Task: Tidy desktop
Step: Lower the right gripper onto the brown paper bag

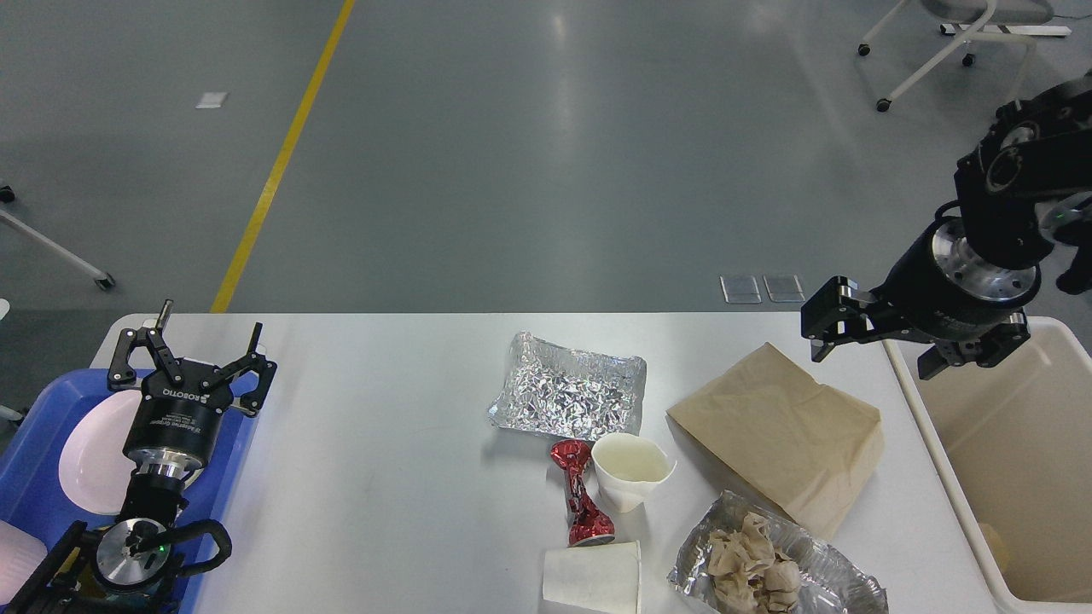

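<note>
The white desktop (384,426) carries litter: a crumpled foil sheet (567,394), a brown paper bag (781,435), a red crushed wrapper (580,496), a dented white paper cup (631,471), a paper cup lying on its side (593,577), and a foil tray with crumpled brown paper (768,570). My right gripper (887,348) is open and empty, hanging above the desktop's back right corner, beside the bin's left rim and just right of the bag. My left gripper (200,337) is open and empty at the desktop's left end, over the blue tray's edge.
A cream rectangular bin (1015,443) stands at the right end of the desktop. A blue plastic tray (34,486) with a white plate (90,452) sits at the left end. Grey floor lies behind, with a chair base (947,43) at the far right.
</note>
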